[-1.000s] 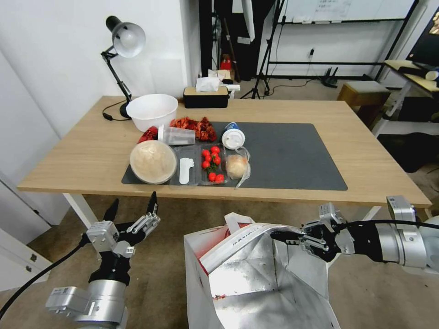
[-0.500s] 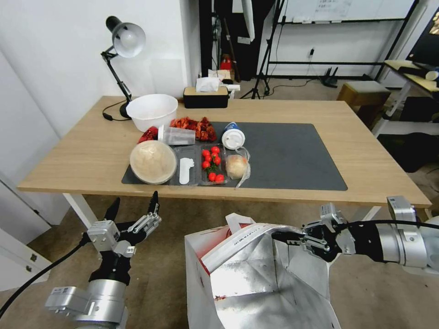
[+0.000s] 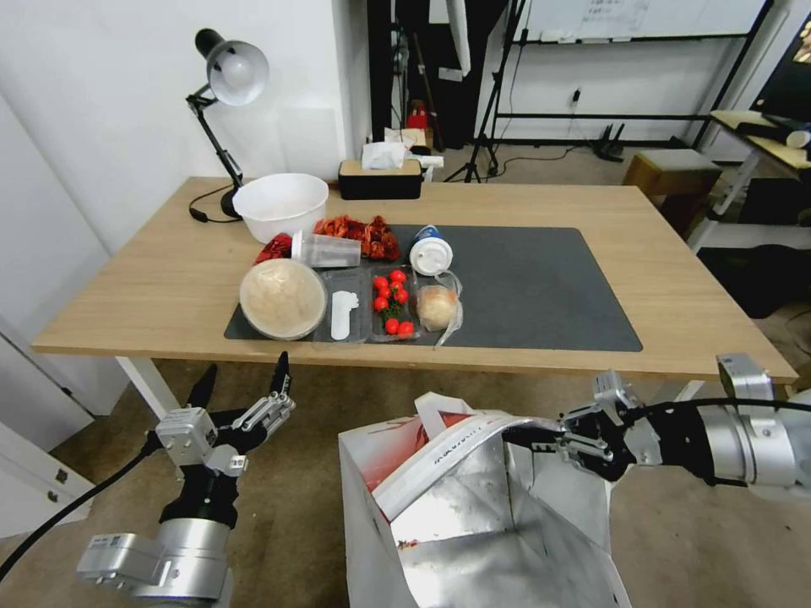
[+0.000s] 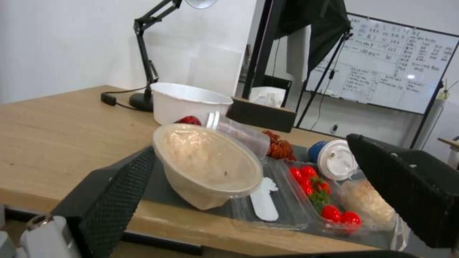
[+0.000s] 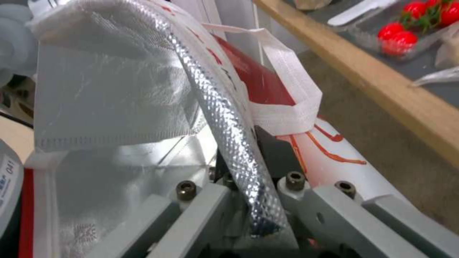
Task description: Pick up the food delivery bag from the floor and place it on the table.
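Over the last second very little has shifted: the large boxy red-and-white food delivery bag with silver foil lining (image 3: 473, 507) sits a touch higher and slightly further left than it did in the earlier head pictures, and the right gripper (image 3: 519, 439) has risen with it by about the same small amount. That reads as a slight re-seating of the hold or the very start of a lift, so the carrying part of the task looks hardly begun. The bag stands in front of the near edge of the big light-wood table (image 3: 169, 287), below its top and over the worn beige-brown carpet floor (image 3: 296, 473); whether its base rests on the carpet cannot be seen. The right gripper's claw is pressed together on the bag's foil-lined rim, on the side of the bag away from the left arm; the right wrist view shows the crinkled silver edge (image 5: 229, 125) running down between the jaws, with a white strap handle (image 5: 292, 89) beside it. The left gripper (image 3: 245, 384) hangs beside the bag, apart from it and also below the table's near edge, its dark fingers spread wide and holding nothing, barely moved from its earlier place.
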{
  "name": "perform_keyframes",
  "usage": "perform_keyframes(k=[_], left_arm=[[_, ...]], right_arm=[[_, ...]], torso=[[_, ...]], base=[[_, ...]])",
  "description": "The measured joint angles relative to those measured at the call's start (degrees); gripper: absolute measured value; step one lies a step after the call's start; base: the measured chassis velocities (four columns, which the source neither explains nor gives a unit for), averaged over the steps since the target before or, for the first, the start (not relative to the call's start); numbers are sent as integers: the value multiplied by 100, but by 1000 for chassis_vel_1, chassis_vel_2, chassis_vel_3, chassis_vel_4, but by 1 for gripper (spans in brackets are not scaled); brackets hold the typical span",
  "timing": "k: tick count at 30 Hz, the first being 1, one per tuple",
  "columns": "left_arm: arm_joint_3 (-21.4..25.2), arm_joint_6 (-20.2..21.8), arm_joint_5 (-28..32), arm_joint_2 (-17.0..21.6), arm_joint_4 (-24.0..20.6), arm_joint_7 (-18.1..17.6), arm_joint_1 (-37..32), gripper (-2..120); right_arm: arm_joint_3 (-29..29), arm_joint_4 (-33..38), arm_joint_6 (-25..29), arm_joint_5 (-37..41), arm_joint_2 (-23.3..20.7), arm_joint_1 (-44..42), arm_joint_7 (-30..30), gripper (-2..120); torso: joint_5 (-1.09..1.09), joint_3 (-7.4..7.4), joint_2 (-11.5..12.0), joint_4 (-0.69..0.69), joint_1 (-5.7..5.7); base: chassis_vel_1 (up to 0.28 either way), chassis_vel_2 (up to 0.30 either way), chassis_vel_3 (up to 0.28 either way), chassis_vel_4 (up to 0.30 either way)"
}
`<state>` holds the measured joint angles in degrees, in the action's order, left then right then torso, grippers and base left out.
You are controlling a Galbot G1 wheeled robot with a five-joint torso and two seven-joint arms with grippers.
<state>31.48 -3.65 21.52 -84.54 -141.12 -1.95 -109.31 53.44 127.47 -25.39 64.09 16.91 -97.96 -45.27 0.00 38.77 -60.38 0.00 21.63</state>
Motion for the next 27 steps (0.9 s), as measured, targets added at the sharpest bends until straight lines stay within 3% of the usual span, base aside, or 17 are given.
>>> perform_keyframes(k=[8, 18, 27], left_arm=[[78, -16, 16, 45, -9, -7, 26, 100], [81, 47, 89, 86, 44, -34, 202, 100], [78, 6, 81, 73, -35, -44, 72, 100]], right_arm=[[415, 10, -152, 612, -331, 1, 141, 0], [1450, 90, -473, 1866, -785, 139, 442, 0], [2434, -157, -478, 2860, -782, 226, 819, 0]], torso=[[0, -5, 7, 0, -4], [0, -8, 13, 0, -6], [0, -10, 17, 0, -8]], base=[[0, 0, 0, 0], [0, 0, 0, 0], [0, 0, 0, 0]])
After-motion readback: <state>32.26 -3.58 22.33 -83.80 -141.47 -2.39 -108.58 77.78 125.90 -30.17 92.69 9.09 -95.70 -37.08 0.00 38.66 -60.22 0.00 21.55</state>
